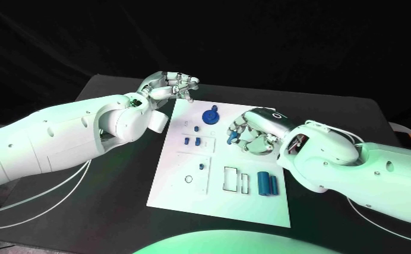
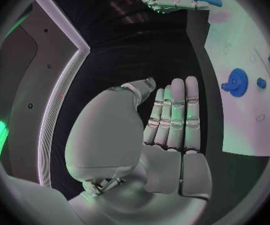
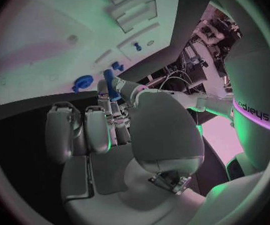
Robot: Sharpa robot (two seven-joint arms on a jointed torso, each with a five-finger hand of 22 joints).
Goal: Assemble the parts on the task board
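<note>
Right hand [image 1: 253, 133] pinches a blue peg [image 3: 109, 80] above the task board [image 1: 180, 191]; left hand [image 1: 168, 86], fingers straight and together, holds nothing beside the blue gear [image 1: 211, 114].

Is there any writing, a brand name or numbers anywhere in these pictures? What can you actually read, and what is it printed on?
"sharpa": grey letters, seen upside down in the right wrist view, on the white robot body beside a glowing strip.
A small round mark on the back of the silver right hand: too small to read.
The white task board carries only outlines and slots, no readable text. The small blue cylindrical part held in the right hand's fingers bears no marking.
</note>
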